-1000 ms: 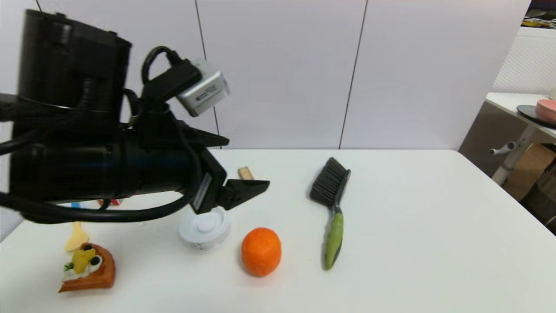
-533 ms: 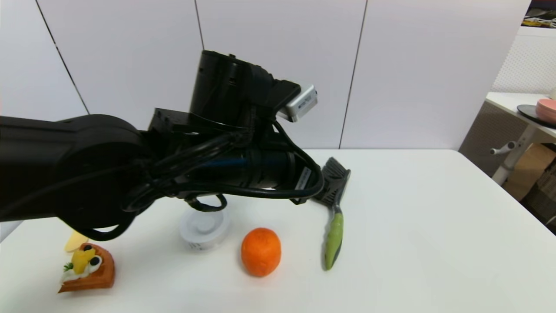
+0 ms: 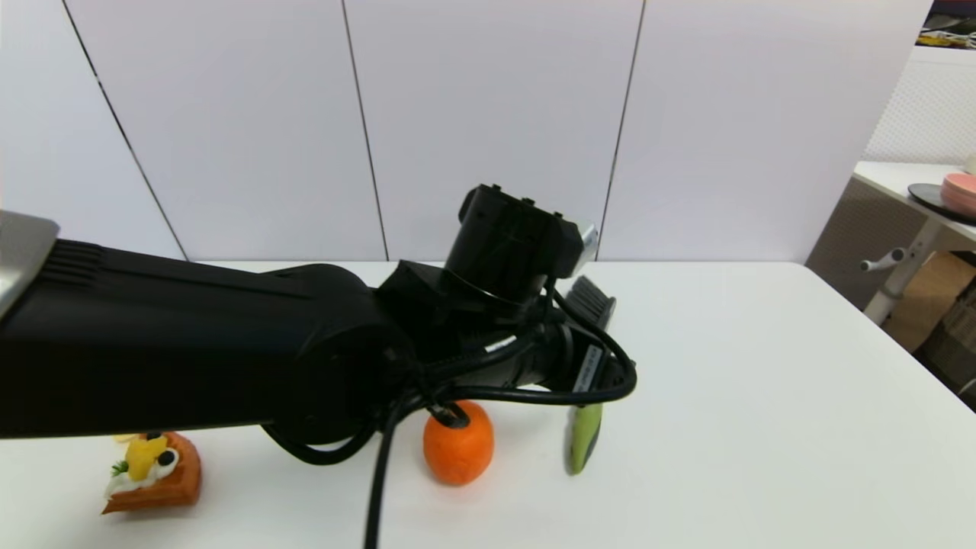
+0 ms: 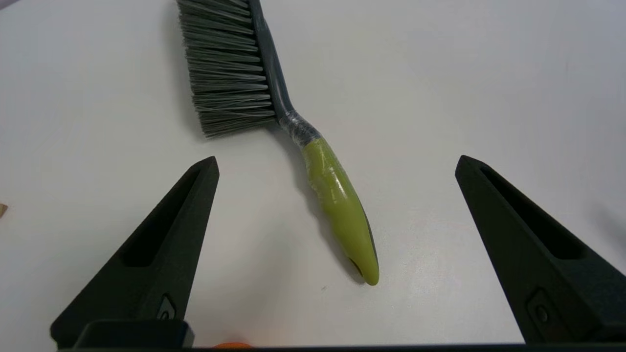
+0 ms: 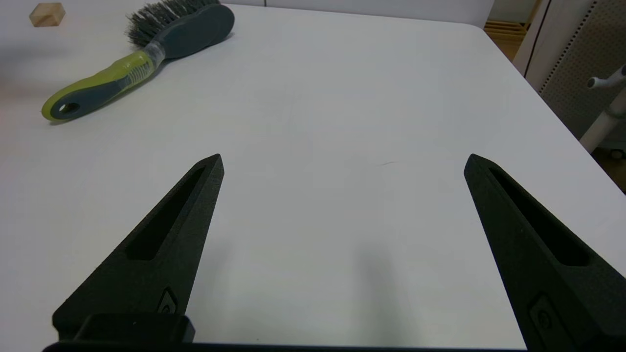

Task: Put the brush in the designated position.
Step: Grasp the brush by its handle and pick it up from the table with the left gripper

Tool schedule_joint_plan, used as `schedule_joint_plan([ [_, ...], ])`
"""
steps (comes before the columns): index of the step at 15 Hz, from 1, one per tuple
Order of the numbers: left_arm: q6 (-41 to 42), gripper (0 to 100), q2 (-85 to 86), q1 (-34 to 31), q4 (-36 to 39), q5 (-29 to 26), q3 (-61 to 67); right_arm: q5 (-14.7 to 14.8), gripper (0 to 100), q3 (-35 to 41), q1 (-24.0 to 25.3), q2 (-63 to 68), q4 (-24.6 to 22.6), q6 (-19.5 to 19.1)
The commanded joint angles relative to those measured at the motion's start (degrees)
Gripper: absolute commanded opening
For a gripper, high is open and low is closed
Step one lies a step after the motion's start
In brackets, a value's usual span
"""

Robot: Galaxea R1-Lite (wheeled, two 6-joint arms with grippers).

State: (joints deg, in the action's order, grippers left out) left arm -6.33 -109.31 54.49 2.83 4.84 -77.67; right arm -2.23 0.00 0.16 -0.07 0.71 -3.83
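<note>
The brush (image 4: 337,200) lies flat on the white table, with dark grey bristles and a lime-green handle. In the head view my left arm (image 3: 488,343) reaches across and covers the brush's middle; only the bristle head (image 3: 593,299) and handle tip (image 3: 584,446) show. My left gripper (image 4: 336,159) hovers above the handle, open, one finger on each side, touching nothing. From the table's right side, my right gripper (image 5: 343,156) stands open and empty, well away from the brush (image 5: 122,73). No mark shows the designated position on the tabletop.
An orange (image 3: 458,446) sits just left of the brush handle. A waffle dessert (image 3: 156,473) lies at the front left. A small wooden block (image 5: 46,13) rests left of the brush's head. The table's right edge (image 3: 900,358) borders a side table.
My left arm has swung right across the table and come down over the brush. It now hides the white dish and the brush's neck. The brush has not moved.
</note>
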Motion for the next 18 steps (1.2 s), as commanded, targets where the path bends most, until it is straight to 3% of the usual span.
schedule_joint_plan([
  [1, -5.54, 100, -3.01, 3.16, -0.19, 6.32, -0.20, -0.05, 100, 0.09, 0.02, 0.07, 0.00, -0.04],
  [7, -6.15, 100, -6.26, 3.78, -1.42, 12.30, -0.29, -0.05, 100, 0.09, 0.02, 0.07, 0.00, -0.04],
  [11, -9.23, 100, -10.22, 4.66, -0.89, 13.35, -2.40, -0.05, 100, 0.09, 0.02, 0.07, 0.00, -0.04],
  [14, -9.76, 100, -13.91, 5.10, -0.89, 17.92, -6.88, -0.05, 100, 0.09, 0.02, 0.07, 0.00, -0.04],
  [18, -9.67, 100, -15.76, 5.10, 0.60, 18.80, -7.50, -0.05, 100, 0.09, 0.02, 0.07, 0.00, -0.04],
])
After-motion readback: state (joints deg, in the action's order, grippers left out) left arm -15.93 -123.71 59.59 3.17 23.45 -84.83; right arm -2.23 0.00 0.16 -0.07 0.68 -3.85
